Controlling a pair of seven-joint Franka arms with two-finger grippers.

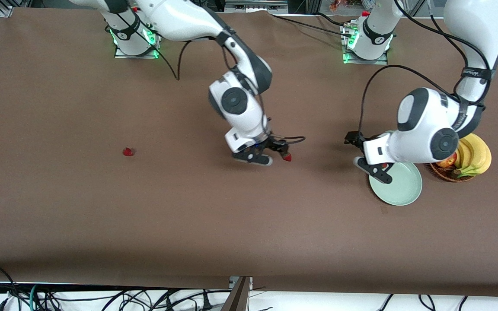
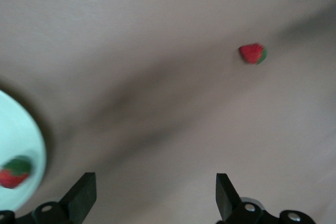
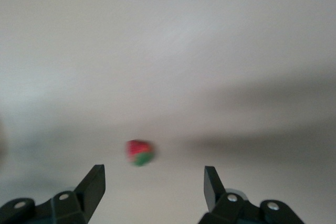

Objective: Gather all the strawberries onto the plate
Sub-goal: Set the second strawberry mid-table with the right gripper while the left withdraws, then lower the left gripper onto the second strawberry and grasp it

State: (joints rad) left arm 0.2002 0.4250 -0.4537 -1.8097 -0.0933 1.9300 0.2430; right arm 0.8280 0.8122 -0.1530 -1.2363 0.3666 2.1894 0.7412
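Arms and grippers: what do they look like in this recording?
Both arms have glossy white shells with dark grey joint caps and black bands, and black cables loop along them. Green lights glow at both bases. The left gripper and the right gripper each have a white body and two black fingers, with small screws showing at the finger mounts.

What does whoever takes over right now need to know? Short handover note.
Right tool: open, over mid-table, holding nothing; a strawberry lies on the table at its fingertips.
Left tool: open, empty, over the plate's rim.
Done: one strawberry is in the plate.
Left: the mid-table berry, plus another strawberry toward the right arm's end of the table.
Plate sits beside the fruit basket.
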